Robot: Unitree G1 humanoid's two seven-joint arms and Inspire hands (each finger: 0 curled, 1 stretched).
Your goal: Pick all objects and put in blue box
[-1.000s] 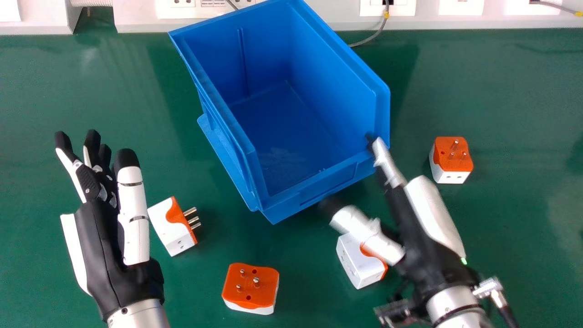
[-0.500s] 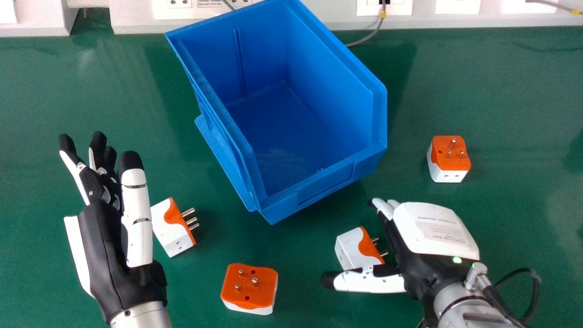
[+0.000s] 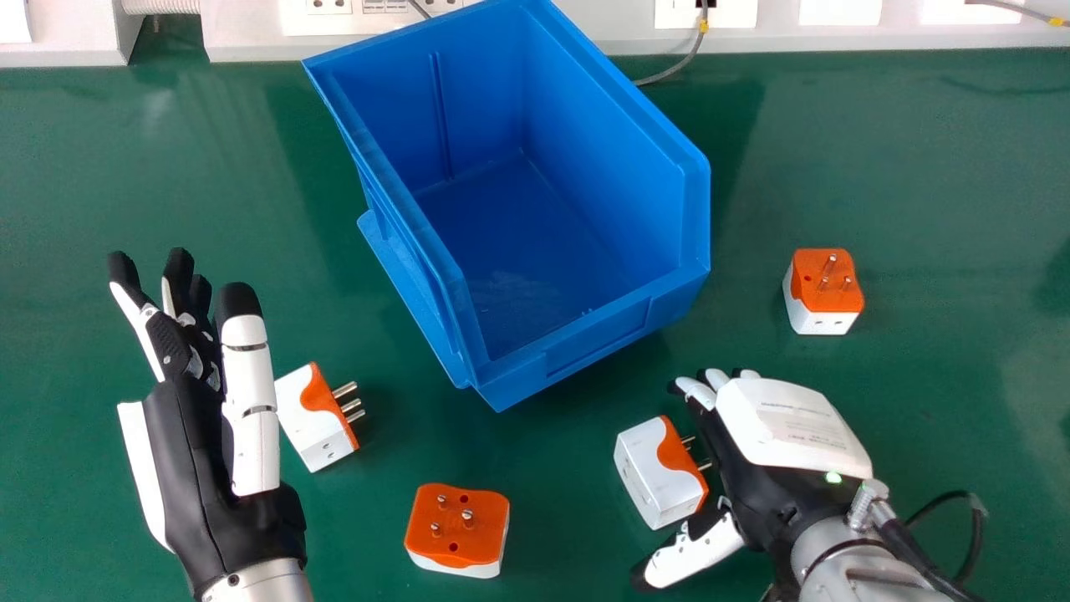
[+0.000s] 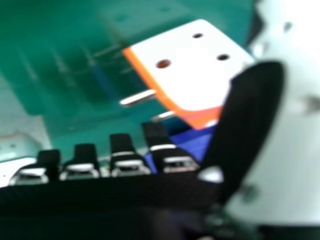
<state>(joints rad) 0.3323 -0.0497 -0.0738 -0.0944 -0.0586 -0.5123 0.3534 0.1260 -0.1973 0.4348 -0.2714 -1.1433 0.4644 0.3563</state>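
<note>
In the head view my right hand (image 3: 765, 468) is open beside a white and orange adapter (image 3: 660, 472), its thumb at the near side and its fingers beyond the prongs. In the right hand view that adapter (image 4: 185, 70) lies between the thumb and fingertips of my right hand (image 4: 250, 115). My left hand (image 3: 201, 451) is open at the left, next to a second adapter (image 3: 318, 416) lying on its side. A third adapter (image 3: 458, 527) sits prongs-up at the near middle, a fourth (image 3: 823, 291) prongs-up at the right. The blue box (image 3: 593, 334) stands empty at the far middle.
The green table (image 3: 936, 192) extends around the box. A white socket trunking (image 3: 585, 25) runs along the table's far edge, with a grey cable (image 3: 681, 67) hanging down behind the box. Another cable (image 3: 961, 495) loops beside my right wrist.
My right hand has drawn back from the box's near corner and come down beside the adapter, and its thumb has swung toward the near edge. My left hand has barely shifted.
</note>
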